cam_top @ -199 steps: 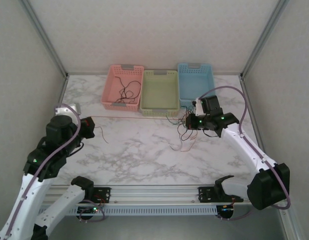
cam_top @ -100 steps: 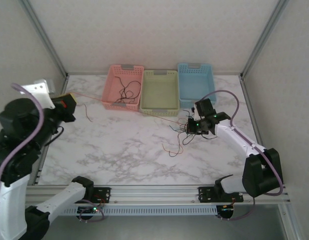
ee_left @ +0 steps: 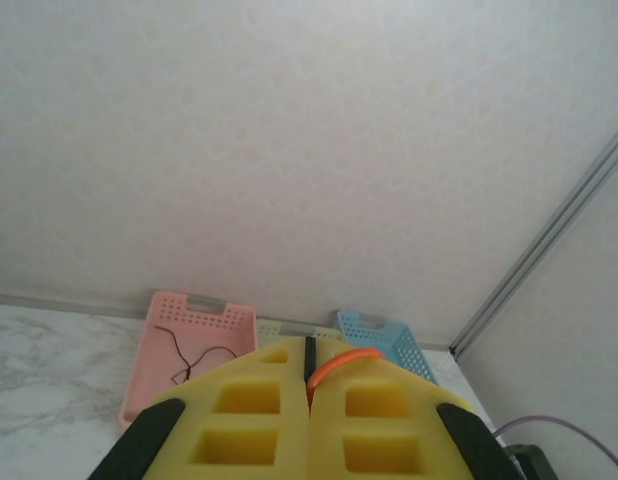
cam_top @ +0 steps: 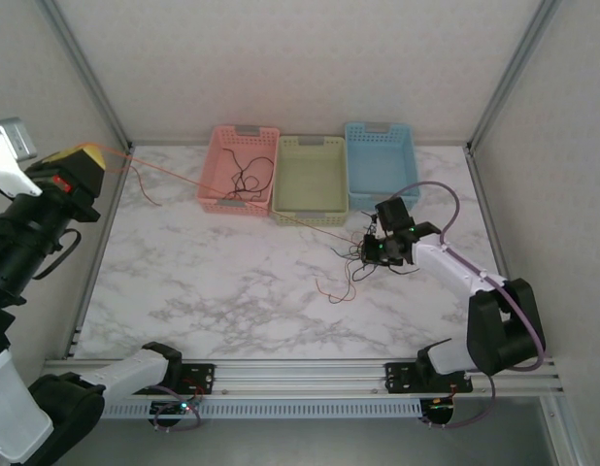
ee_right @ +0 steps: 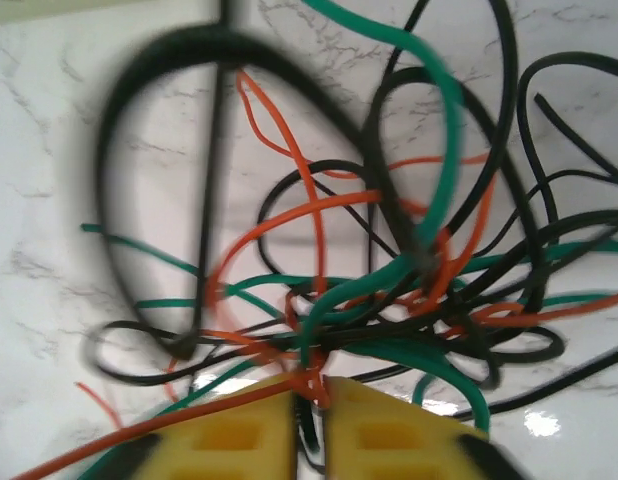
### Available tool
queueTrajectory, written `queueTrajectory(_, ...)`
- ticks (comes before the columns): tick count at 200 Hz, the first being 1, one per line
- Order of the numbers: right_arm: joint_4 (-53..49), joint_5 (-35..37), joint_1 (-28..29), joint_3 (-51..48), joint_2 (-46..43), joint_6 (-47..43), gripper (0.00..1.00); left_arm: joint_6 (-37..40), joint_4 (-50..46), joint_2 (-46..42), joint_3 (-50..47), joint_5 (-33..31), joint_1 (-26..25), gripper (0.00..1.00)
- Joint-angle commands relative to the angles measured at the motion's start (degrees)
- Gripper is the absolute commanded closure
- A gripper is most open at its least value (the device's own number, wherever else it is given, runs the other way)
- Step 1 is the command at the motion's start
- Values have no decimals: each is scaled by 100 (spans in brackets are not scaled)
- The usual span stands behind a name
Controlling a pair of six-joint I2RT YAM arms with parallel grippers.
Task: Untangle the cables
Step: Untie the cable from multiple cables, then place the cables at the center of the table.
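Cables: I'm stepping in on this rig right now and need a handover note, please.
Left end effector: shut on the orange cable, raised at the far left, with the cable stretched across to the tangle.
Right end effector: at the tangle on the table, pads nearly together; grip unclear.
Done: a black cable lies in the pink basket.
Left: orange, green and black cables are knotted together; pull them apart.

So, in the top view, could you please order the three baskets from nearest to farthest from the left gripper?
1. Pink basket, leftmost in the row, closest to the left gripper, which pinches an orange cable.
2. Green basket, in the middle.
3. Blue basket, rightmost, farthest.
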Motion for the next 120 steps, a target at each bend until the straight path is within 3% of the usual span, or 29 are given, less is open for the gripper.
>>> queueTrajectory(1, -171, 426, -33, -177, 278, 30, 72, 98, 492, -37, 465, -106, 82, 100)
queueTrajectory(31, -59, 65, -33, -108, 75, 28, 49, 46, 494, 109, 426, 311, 82, 100)
queueTrajectory(63, 177, -319, 1, -52, -770, -212, 38, -5, 646, 111, -178, 829, 82, 100)
queueTrajectory(86, 481, -984, 117, -25, -1475, -525, 28, -24, 600, 258, -359, 1226, 82, 100)
queueTrajectory(120, 626, -1217, 817, 218, -1975, -1258, 22, -112, 638, 478, -642, 1961, 82, 100)
